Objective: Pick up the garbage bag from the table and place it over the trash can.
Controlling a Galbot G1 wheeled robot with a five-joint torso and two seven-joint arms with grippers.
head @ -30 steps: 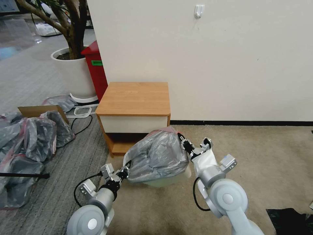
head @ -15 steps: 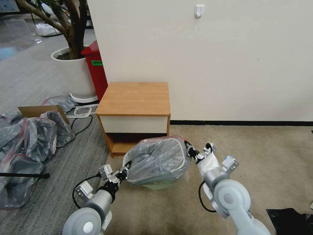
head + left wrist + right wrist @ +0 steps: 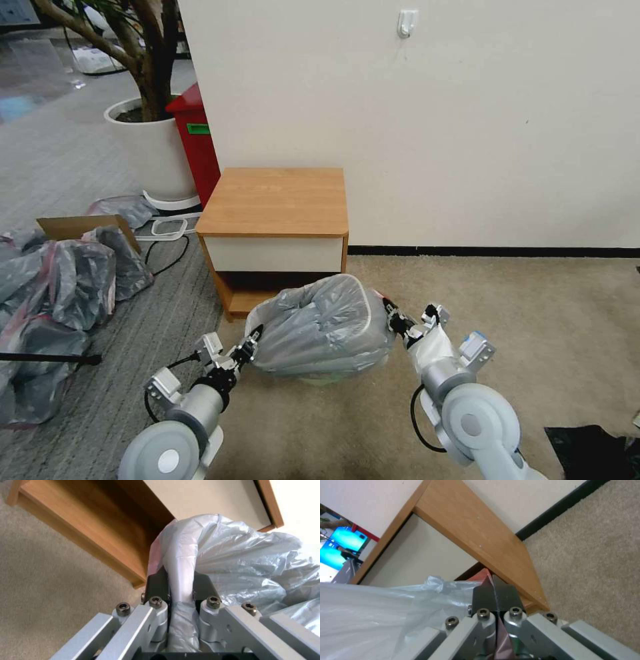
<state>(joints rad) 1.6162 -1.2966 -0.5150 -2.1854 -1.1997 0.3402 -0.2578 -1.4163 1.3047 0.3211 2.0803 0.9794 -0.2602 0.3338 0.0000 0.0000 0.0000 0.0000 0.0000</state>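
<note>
So the garbage bag (image 3: 320,327) is already off the table (image 3: 277,200) and stretched out low in the middle of the head view, right in front of the nightstand's lower shelf, with both arms holding it from opposite sides. The left gripper (image 3: 252,343) sits at the bag's lower-left edge, and in the left wrist view its fingers (image 3: 156,585) are closed down on the trash can's rim with the grey plastic over it, so that's a firm pinch. The right gripper (image 3: 393,320) is at the bag's right edge, and the right wrist view shows its dark pads (image 3: 485,596) pressed nearly flat together with a thin sliver of the pink-red rim caught between them. The trash can (image 3: 327,380) is mostly hidden; just a pale strip of it peeks out under the bag's lower edge, so the bag looks draped over the top of it. My read is that this is the fitting step: the mouth is spread across the bin and is being worked down around the rim. I can't tell whether the drawstring edge has cleared the rim on every side, especially the far side by the table. The next move probably needs the right gripper to open and let go of the bag while the left keeps hold of the rim, because thin plastic like this could slip or bunch on one corner.
</note>
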